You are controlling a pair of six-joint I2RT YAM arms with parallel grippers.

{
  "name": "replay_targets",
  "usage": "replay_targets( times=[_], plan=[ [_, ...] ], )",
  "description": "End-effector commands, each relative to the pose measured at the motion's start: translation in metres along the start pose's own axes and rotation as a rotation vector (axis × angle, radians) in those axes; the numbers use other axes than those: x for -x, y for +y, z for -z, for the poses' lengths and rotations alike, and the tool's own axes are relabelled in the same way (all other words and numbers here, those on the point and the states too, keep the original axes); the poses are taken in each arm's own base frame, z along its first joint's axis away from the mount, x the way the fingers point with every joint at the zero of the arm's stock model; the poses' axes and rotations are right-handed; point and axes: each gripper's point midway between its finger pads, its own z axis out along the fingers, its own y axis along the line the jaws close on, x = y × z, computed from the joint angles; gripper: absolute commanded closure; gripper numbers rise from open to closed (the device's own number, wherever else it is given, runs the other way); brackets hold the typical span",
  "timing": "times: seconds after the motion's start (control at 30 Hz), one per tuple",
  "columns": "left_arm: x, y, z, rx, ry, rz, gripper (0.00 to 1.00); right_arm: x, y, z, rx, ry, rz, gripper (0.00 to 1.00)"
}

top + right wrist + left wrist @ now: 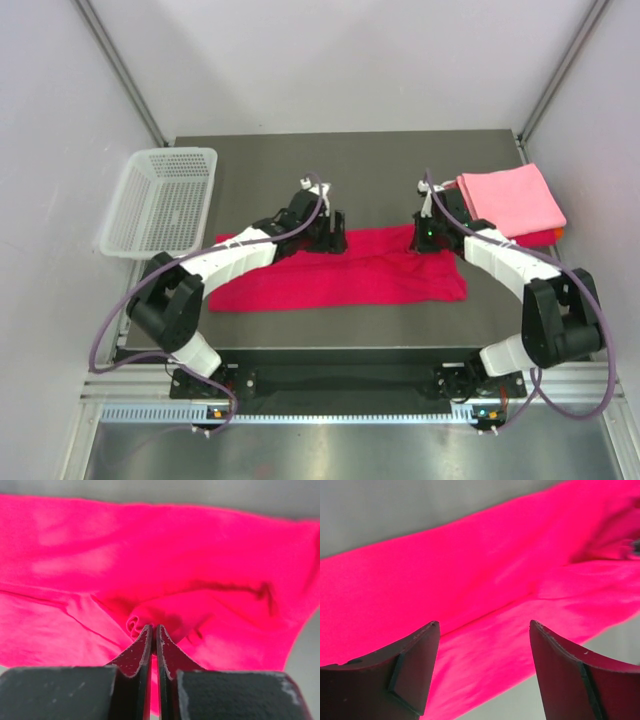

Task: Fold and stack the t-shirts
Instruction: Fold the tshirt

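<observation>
A crimson-magenta t-shirt lies folded into a long band across the middle of the table. My left gripper is open over its far edge, the cloth lying beneath the spread fingers. My right gripper is shut on a pinch of the same shirt in from its edges, toward the right end; a small fold bunches at the fingertips. A folded light pink t-shirt lies at the back right on top of a red one, with an orange edge showing beneath.
A white perforated plastic basket stands at the table's back left, partly over the edge. Grey walls close in the sides and back.
</observation>
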Motion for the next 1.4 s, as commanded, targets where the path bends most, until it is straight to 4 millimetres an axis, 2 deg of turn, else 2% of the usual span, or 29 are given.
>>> replay_targets(
  times=[0.0, 0.07, 0.1, 0.13, 0.17, 0.2, 0.37, 0.43, 0.47, 0.5, 0.57, 0.6, 0.73, 0.83, 0.97, 1.17, 1.33, 1.37],
  plan=[
    [0.025, -0.056, -0.007, -0.141, -0.064, -0.06, 0.22, 0.001, -0.007, 0.011, -0.002, -0.054, -0.04, 0.98],
    [0.015, -0.076, -0.016, -0.185, -0.043, -0.11, 0.2, 0.002, -0.007, 0.015, 0.006, -0.07, -0.053, 0.96],
    [0.021, -0.092, -0.017, -0.242, -0.066, -0.137, 0.2, 0.0, -0.008, 0.016, 0.014, -0.07, -0.062, 0.96],
    [0.02, -0.101, -0.019, -0.271, -0.072, -0.188, 0.2, 0.001, -0.008, 0.017, 0.022, -0.076, -0.069, 0.95],
    [0.01, -0.111, -0.026, -0.294, -0.057, -0.227, 0.2, 0.002, -0.007, 0.017, 0.041, -0.074, -0.082, 0.95],
    [0.015, -0.119, -0.028, -0.311, -0.072, -0.256, 0.21, 0.006, -0.005, 0.018, 0.054, -0.077, -0.085, 0.95],
    [0.001, -0.143, -0.04, -0.416, -0.066, -0.389, 0.22, 0.003, -0.017, 0.019, 0.051, -0.048, -0.156, 0.95],
    [-0.001, -0.149, -0.043, -0.424, -0.072, -0.436, 0.22, -0.006, -0.024, 0.021, 0.046, -0.039, -0.18, 0.94],
    [-0.009, -0.152, -0.048, -0.427, -0.054, -0.457, 0.23, -0.005, -0.028, 0.024, 0.043, -0.055, -0.192, 0.94],
    [-0.006, -0.16, -0.049, -0.435, -0.064, -0.474, 0.23, -0.01, -0.028, 0.024, 0.052, -0.05, -0.198, 0.94],
    [-0.015, -0.164, -0.061, -0.434, -0.046, -0.507, 0.24, -0.012, -0.027, 0.024, 0.062, -0.049, -0.209, 0.93],
    [-0.01, -0.17, -0.063, -0.442, -0.059, -0.513, 0.24, -0.012, -0.025, 0.023, 0.077, -0.047, -0.213, 0.93],
    [-0.016, -0.174, -0.085, -0.455, -0.04, -0.552, 0.26, -0.012, -0.02, 0.018, 0.119, -0.034, -0.239, 0.93],
    [-0.022, -0.185, -0.085, -0.496, -0.053, -0.612, 0.27, -0.01, -0.021, 0.016, 0.124, -0.034, -0.245, 0.93],
    [-0.023, -0.186, -0.093, -0.476, -0.068, -0.662, 0.28, -0.008, -0.023, 0.016, 0.136, -0.031, -0.256, 0.93],
    [-0.029, -0.19, -0.104, -0.465, -0.074, -0.684, 0.34, -0.006, -0.025, 0.015, 0.157, -0.035, -0.278, 0.92],
    [-0.032, -0.188, -0.114, -0.437, -0.058, -0.696, 0.56, -0.005, -0.03, 0.014, 0.165, -0.035, -0.311, 0.92],
    [-0.034, -0.186, -0.115, -0.432, -0.053, -0.696, 0.66, -0.004, -0.032, 0.014, 0.161, -0.04, -0.314, 0.92]
  ],
)
